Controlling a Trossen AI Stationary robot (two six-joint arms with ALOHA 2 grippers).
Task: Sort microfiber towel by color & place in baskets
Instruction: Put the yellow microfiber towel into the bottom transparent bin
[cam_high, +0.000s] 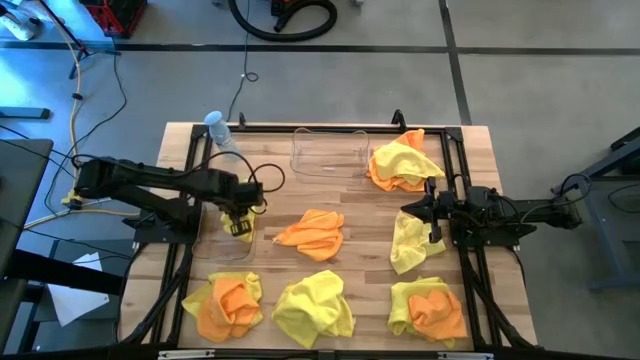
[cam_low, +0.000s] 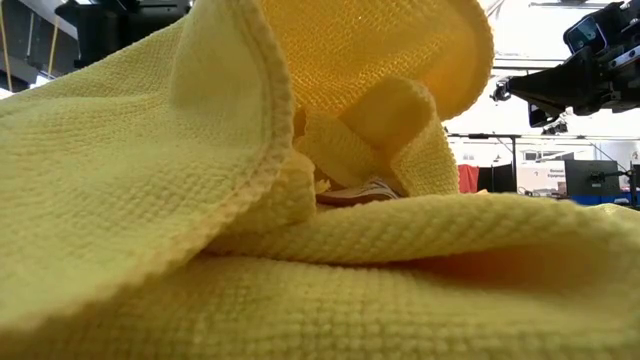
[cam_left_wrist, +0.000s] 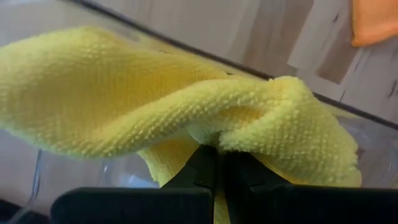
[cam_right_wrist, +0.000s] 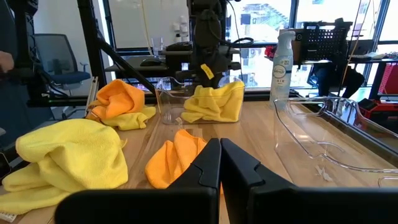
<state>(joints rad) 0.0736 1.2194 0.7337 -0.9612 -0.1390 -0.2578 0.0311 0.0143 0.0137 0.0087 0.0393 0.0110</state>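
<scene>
The left gripper (cam_high: 240, 226) is pinched shut on a yellow towel (cam_left_wrist: 186, 118), holding it low inside the left basket (cam_high: 226, 236) at the table's left side. The basket's clear wall runs just behind the cloth in the left wrist view. The right gripper (cam_high: 432, 216) waits at the table's right side with its fingers closed on nothing, next to another yellow towel (cam_high: 408, 243).

By my judgement the sorting has barely begun. The second basket (cam_high: 328, 152), at the far edge, looks empty. An orange towel (cam_high: 313, 232) lies mid-table, and mixed yellow and orange heaps sit at the far right (cam_high: 403, 162) and along the near edge (cam_high: 228, 303), (cam_high: 315, 308), (cam_high: 428, 308).

A bottle (cam_high: 218, 130) stands at the far left corner, near the left arm. Bare wood between the heaps leaves room to move.
</scene>
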